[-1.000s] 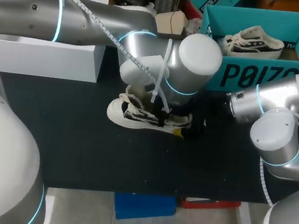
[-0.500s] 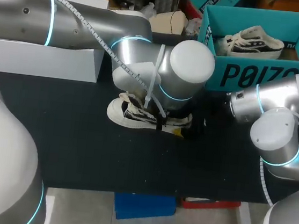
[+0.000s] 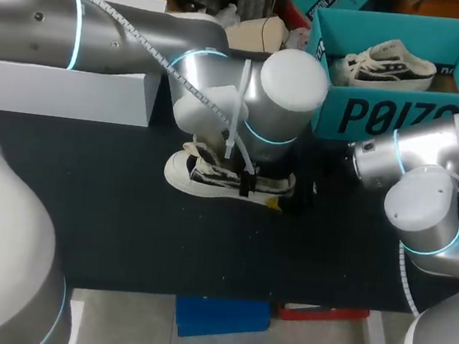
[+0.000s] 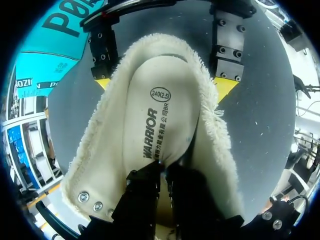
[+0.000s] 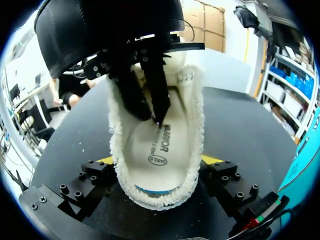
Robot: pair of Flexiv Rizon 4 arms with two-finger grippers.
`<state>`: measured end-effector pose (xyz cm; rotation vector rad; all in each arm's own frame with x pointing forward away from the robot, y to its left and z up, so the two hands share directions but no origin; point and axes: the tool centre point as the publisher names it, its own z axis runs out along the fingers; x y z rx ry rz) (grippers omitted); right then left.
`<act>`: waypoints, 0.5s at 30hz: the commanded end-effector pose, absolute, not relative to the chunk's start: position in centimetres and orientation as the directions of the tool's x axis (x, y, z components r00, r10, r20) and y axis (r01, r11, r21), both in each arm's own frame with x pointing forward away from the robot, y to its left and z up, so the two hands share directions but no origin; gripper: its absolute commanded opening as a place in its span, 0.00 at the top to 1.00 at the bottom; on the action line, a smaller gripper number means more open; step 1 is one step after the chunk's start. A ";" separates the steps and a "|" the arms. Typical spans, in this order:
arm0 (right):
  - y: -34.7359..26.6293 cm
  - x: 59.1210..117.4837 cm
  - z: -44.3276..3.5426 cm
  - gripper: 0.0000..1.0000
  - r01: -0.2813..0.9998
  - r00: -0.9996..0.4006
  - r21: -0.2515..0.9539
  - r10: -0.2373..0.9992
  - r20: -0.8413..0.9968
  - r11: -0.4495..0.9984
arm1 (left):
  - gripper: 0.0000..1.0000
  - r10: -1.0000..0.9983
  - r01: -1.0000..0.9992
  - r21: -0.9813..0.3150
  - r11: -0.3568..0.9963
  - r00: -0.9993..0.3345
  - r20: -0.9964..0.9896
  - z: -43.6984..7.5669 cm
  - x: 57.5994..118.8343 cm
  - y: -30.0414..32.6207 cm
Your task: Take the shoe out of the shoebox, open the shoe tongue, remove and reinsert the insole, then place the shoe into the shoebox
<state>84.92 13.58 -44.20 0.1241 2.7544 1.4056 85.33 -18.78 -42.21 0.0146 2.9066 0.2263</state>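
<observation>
left arm (image 3: pixel 146 34) wrist has drifted slightly toward its own side over the last second; shoe (image 3: pixel 212 177) and right arm (image 3: pixel 417 160) unchanged. shoe lies on its sole on the black table (image 3: pixel 124 226), toe toward the left arm's side, in front of the teal shoebox (image 3: pixel 402 117), well apart from it. a second shoe (image 3: pixel 387 64) lies inside the box. left wrist hangs right over the shoe and hides its opening in the head view. left gripper (image 4: pixel 164 175) is down inside the fleece-lined opening, tip on the insole (image 4: pixel 165 115), which lies flat in the shoe; cannot tell whether it pinches the insole or only presses on it. right gripper (image 5: pixel 159 162) sits at the heel end, low on the table, jaws open around the shoe: yellow tips (image 5: pixel 212 160) touch the fleece collar from both sides, heel between them.
</observation>
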 end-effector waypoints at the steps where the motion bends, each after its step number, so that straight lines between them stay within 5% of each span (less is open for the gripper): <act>1: 13.7 84.8 -44.3 1.00 0.050 -0.996 0.809 0.092 -0.005 0.585 | 1.00 0.034 0.017 0.108 0.994 -0.987 -0.159 -45.1 86.8 -17.4; 15: 13.7 84.8 -44.3 1.00 0.050 -0.996 0.809 0.092 -0.005 0.585 | 1.00 0.041 0.044 -0.029 0.999 -0.993 -0.115 -39.4 84.5 -17.2</act>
